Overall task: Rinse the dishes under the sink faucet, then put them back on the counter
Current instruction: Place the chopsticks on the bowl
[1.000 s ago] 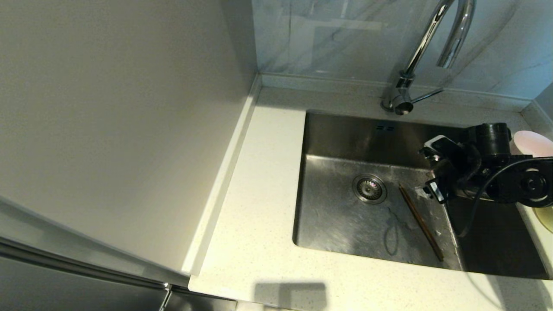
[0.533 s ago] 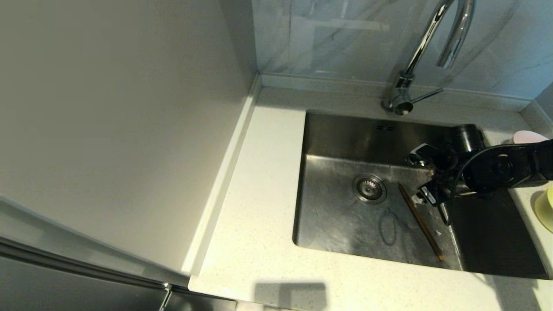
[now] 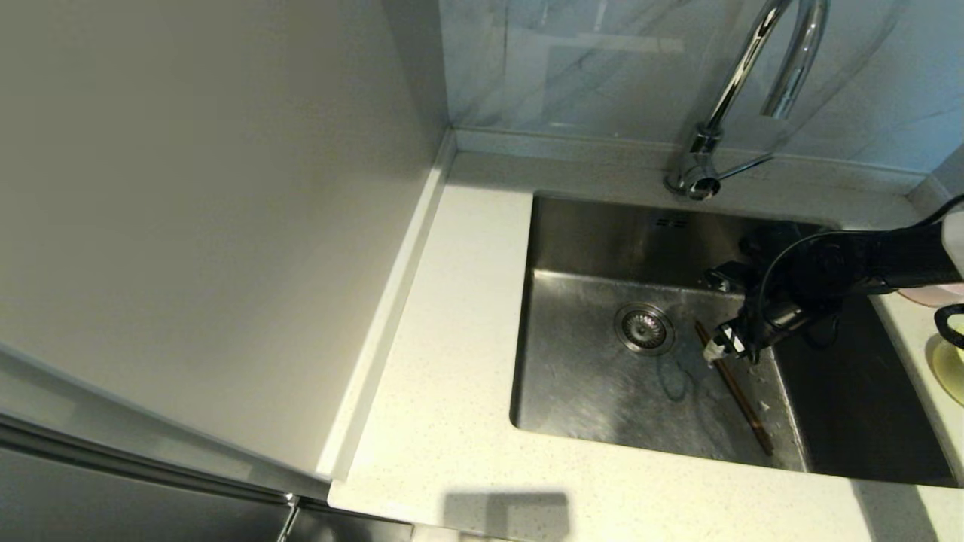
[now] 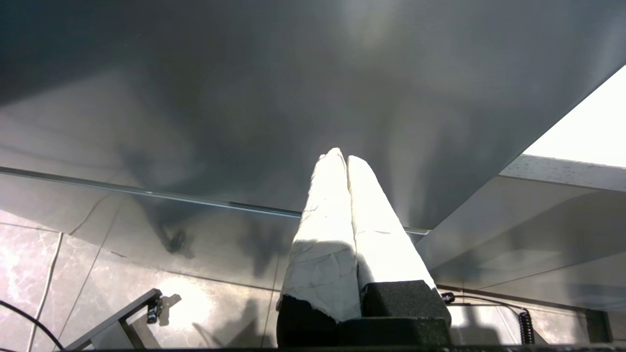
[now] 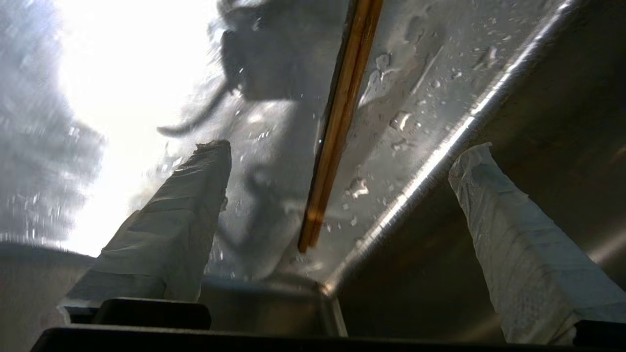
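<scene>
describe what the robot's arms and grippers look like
The right arm is glossy black with a thin black cable looping beside it. The right gripper has two tapered fingers wrapped in crinkled white tape on black mounts. The left gripper has the same white-taped fingers.

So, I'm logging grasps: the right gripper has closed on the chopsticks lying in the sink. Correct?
Not quite. The right gripper is open, its fingers wide apart on either side of the chopsticks, which do lie in the sink. The right wrist view shows it.

One pair of chopsticks (image 3: 734,391) on the sink (image 3: 595,391) floor near its right wall. One faucet (image 3: 723,105). Two bowls at the counter's (image 3: 452,376) right edge: one pink (image 3: 930,295), one yellow-green (image 3: 950,369).
</scene>
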You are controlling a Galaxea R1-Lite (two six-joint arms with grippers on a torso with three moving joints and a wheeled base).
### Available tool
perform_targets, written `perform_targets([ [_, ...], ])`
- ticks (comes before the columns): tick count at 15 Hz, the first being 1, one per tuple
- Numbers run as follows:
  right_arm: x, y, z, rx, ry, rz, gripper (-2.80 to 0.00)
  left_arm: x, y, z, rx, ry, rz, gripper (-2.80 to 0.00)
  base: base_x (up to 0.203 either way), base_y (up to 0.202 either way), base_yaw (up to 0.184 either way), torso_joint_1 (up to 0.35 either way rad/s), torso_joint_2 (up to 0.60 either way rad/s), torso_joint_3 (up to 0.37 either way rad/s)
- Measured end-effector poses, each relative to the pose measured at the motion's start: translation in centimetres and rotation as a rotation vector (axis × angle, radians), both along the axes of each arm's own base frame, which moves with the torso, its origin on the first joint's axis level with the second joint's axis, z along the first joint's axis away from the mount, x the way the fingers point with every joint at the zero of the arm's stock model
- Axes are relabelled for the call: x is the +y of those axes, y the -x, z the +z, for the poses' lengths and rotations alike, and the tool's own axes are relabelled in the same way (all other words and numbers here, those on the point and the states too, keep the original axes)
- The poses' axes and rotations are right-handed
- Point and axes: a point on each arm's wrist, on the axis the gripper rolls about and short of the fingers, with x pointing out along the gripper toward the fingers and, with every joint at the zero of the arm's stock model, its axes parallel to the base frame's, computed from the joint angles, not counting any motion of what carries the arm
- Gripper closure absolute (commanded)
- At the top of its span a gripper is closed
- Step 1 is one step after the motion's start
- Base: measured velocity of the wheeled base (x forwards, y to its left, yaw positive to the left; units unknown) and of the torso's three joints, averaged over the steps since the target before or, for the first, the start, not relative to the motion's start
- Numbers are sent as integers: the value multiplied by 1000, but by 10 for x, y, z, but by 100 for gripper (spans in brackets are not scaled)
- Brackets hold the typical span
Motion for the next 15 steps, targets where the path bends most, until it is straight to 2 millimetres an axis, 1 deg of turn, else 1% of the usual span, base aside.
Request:
perform_targets([
  [3,-13,-6,-5,35,-44,-33,-280,0,0,0,0,0,0,0,0,0,0,0,0,0],
  [5,-17,-10,-4,25,-99,-114,-280,0,0,0,0,0,0,0,0,0,0,0,0,0],
  [6,-17,-12,-6,25,-124,-129,-280,0,0,0,0,0,0,0,0,0,0,0,0,0],
  [10,-24,-14,-17,51,-180,-115,-280,0,0,0,0,0,0,0,0,0,0,0,0,0],
  [15,-30,-18,-35,95,-170,-29,-280,0,0,0,0,0,0,0,0,0,0,0,0,0],
])
